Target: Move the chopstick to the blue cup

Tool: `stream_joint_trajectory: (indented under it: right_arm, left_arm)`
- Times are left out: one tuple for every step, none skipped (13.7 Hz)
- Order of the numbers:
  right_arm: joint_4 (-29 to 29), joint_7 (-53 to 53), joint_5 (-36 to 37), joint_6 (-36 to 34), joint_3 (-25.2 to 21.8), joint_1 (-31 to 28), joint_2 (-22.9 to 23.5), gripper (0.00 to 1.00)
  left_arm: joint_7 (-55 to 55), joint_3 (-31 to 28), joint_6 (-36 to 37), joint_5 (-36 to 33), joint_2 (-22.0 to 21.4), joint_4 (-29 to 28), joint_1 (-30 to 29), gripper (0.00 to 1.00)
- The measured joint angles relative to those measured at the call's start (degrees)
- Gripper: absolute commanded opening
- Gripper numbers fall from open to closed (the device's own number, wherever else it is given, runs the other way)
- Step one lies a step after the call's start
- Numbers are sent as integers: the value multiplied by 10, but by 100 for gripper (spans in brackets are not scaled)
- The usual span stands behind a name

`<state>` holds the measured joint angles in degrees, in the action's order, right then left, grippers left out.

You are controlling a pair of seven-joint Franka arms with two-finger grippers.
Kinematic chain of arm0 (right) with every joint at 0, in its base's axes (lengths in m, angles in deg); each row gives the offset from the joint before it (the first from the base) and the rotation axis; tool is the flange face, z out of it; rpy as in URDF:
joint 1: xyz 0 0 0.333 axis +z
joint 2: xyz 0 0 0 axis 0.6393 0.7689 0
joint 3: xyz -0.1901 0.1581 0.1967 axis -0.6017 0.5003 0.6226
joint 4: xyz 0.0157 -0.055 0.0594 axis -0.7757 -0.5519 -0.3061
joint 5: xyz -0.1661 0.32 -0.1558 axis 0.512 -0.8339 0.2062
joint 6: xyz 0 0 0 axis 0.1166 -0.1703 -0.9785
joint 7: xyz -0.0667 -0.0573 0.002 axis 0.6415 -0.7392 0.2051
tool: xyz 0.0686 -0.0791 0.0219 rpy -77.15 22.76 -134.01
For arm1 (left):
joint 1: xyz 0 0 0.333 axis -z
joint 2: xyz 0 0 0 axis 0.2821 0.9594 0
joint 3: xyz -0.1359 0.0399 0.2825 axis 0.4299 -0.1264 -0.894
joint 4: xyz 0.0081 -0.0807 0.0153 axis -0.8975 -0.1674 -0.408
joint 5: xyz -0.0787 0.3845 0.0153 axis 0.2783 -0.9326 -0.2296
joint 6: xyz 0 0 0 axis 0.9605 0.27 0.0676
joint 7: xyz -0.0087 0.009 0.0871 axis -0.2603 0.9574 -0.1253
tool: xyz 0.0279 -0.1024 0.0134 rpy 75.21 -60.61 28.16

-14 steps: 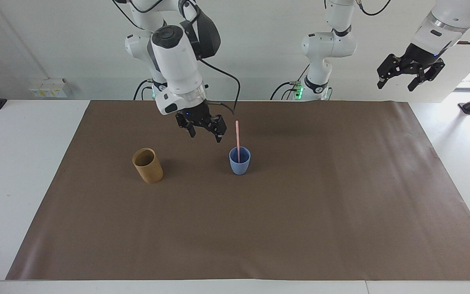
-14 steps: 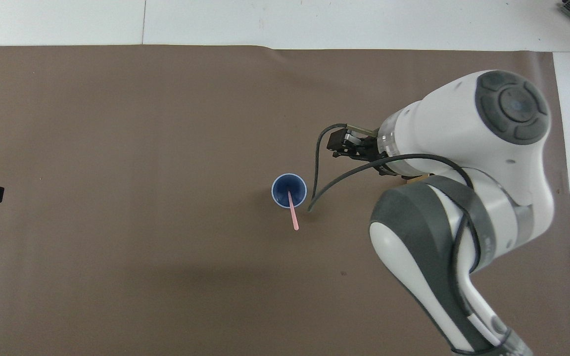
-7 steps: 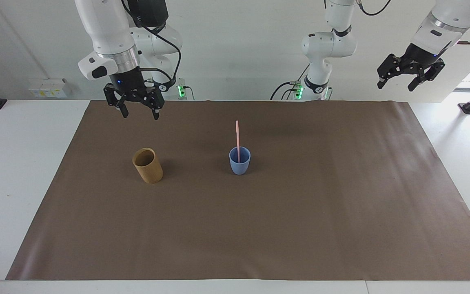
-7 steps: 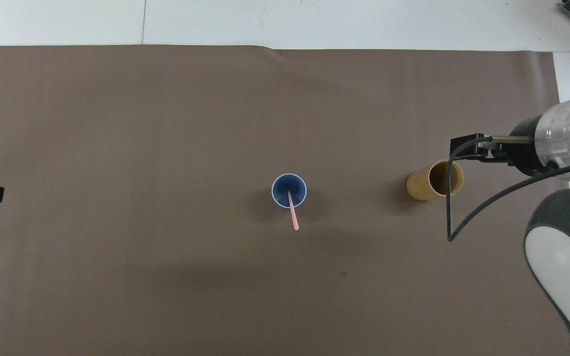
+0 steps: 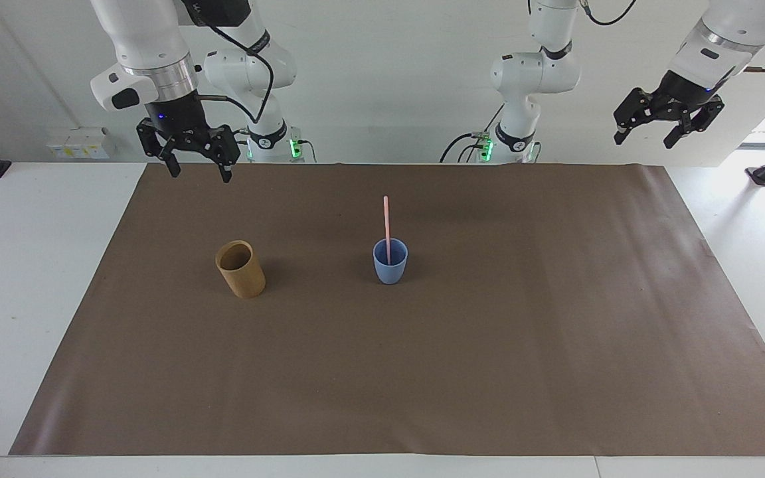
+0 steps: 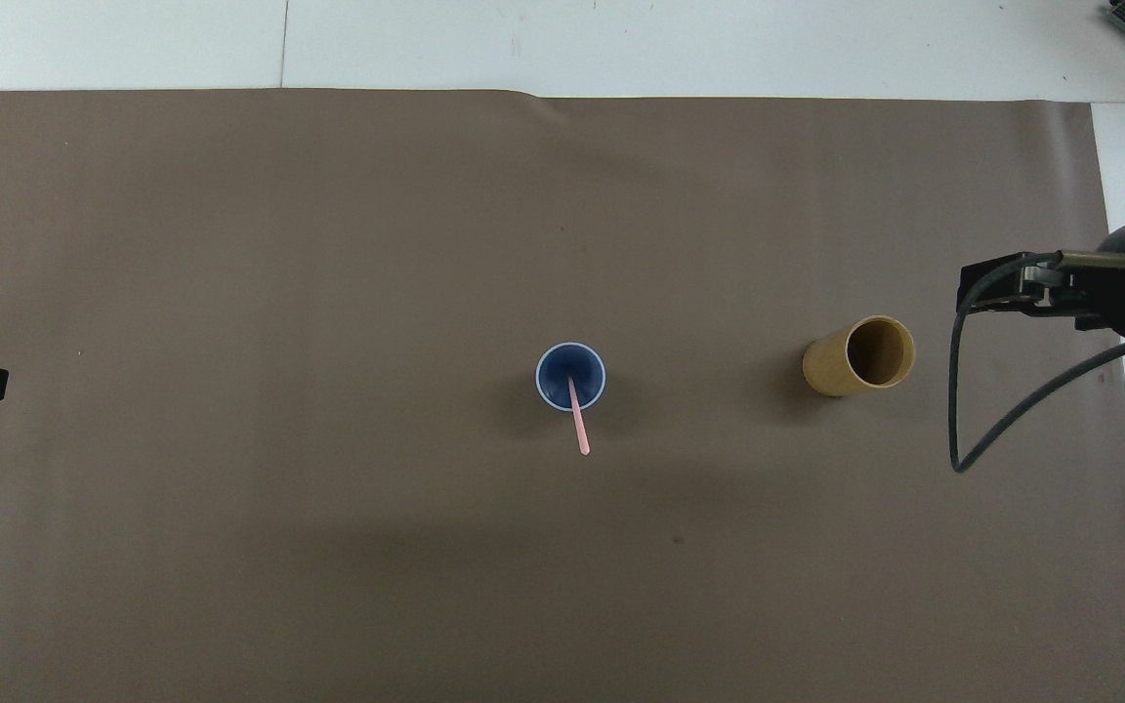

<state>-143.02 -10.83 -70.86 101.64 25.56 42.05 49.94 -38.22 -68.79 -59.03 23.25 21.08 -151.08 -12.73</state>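
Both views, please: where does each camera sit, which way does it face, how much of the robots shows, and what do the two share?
Facing view: high across the table, looking at the robots; both arms show, the right gripper open over the mat's edge nearest the robots, the left gripper open, raised off the mat, waiting.
Overhead view: above the robots' end, looking steeply down; only the right arm's wrist and the left gripper's tip show at the edges.
Shared: brown mat, tan cup, blue cup holding the chopstick.
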Motion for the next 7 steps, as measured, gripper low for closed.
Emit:
stream_joint_trajectory:
  right_arm:
    - [7, 0, 0, -3, 0, -4, 5, 100]
    - [10, -7, 0, -3, 0, -7, 8, 100]
    - [10, -21, -1, -3, 0, -10, 9, 100]
    - [10, -31, -1, -3, 0, -12, 9, 100]
    - [10, -34, -1, -4, 0, -13, 10, 100]
    - [10, -34, -1, -4, 0, -14, 10, 100]
    - [10, -34, -1, -4, 0, -16, 10, 100]
  left_arm:
    - [0, 0, 0, 0, 0, 0, 0, 100]
    - [0, 0, 0, 0, 0, 0, 0, 100]
    - [0, 0, 0, 0, 0, 0, 0, 100]
    - [0, 0, 0, 0, 0, 0, 0, 100]
    - [0, 0, 0, 0, 0, 0, 0, 100]
    - [0, 0, 0, 0, 0, 0, 0, 100]
    - [0, 0, 0, 0, 0, 0, 0, 100]
